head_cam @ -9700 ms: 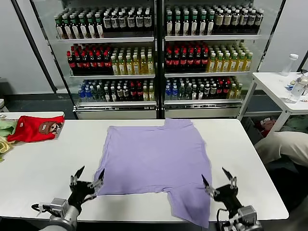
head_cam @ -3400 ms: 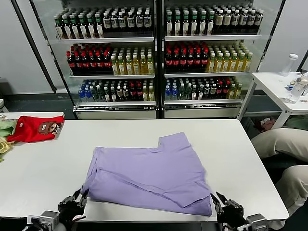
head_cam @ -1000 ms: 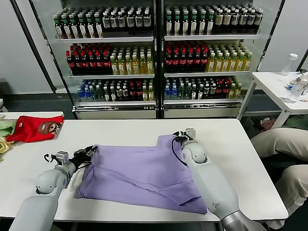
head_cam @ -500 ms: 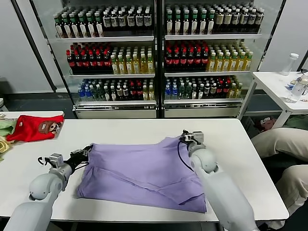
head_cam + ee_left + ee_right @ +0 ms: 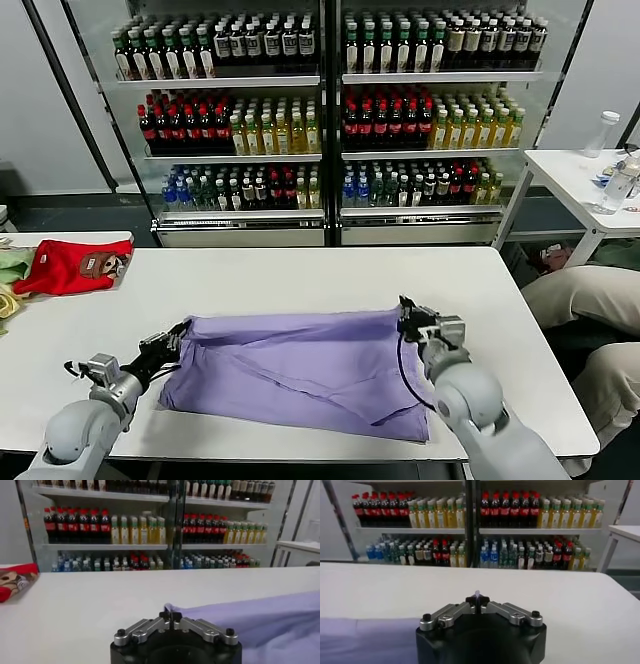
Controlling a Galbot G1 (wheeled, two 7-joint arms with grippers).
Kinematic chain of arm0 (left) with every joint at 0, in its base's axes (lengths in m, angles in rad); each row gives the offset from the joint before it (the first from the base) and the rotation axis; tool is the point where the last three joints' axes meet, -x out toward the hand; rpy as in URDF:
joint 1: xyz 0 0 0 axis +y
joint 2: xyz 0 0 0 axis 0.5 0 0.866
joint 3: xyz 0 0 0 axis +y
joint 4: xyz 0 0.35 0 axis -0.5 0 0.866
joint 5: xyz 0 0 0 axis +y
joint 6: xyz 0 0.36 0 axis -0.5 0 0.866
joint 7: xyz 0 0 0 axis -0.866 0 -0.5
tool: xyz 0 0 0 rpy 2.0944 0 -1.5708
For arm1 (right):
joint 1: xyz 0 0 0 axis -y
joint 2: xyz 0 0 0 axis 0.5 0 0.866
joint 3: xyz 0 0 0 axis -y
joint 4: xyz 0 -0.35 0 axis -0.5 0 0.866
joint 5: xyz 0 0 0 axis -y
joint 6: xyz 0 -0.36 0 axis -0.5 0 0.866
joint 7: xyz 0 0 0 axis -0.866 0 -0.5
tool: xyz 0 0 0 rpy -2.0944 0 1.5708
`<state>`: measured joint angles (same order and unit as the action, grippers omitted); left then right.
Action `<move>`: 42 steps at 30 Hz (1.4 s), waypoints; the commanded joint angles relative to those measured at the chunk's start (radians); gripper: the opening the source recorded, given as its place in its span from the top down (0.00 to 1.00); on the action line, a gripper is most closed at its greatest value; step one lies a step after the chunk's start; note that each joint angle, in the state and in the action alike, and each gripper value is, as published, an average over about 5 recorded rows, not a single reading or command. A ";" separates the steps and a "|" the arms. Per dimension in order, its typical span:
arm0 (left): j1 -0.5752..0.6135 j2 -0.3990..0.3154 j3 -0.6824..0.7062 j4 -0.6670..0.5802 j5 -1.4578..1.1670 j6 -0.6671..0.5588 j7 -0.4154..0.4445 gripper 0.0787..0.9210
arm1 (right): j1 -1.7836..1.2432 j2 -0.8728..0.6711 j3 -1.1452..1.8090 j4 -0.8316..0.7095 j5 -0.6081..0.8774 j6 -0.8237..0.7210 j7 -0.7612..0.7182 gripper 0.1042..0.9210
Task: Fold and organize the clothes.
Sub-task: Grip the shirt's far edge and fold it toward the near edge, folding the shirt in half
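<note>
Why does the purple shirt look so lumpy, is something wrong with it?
Nothing is torn or spilled. The purple shirt looks rumpled because it is mid-fold: the left hand and right hand each pinch a far corner. Its near right edge sits close to the table edge.

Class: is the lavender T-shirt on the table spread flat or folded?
Folded: the lavender T-shirt lies doubled in overlapping layers, far corners pinched by left hand and right hand.

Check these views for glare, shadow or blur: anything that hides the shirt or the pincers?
Head view: even light, faint reflections on the cooler doors, thin shadow under the shirt. Left wrist view: left pincer sharp, shut on the shirt's edge. Right wrist view: right pincer sharp, a sliver of cloth between its tips.
</note>
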<state>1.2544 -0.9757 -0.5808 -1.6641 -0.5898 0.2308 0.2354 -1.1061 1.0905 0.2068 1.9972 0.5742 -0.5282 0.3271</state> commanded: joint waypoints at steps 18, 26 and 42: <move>0.140 0.027 -0.076 -0.126 0.167 0.169 0.044 0.94 | -0.249 -0.045 0.018 0.157 -0.063 -0.047 0.017 0.96; 0.146 0.012 -0.066 -0.168 0.148 0.138 -0.124 0.69 | -0.306 -0.054 0.077 0.235 -0.066 -0.044 0.013 0.71; 0.163 -0.077 0.014 -0.232 -0.104 0.269 -0.469 0.16 | -0.385 -0.028 0.077 0.295 -0.115 -0.018 0.012 0.16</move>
<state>1.4154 -1.0178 -0.5963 -1.8680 -0.5616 0.4291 -0.0328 -1.4533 1.0593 0.2743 2.2598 0.4726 -0.5477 0.3388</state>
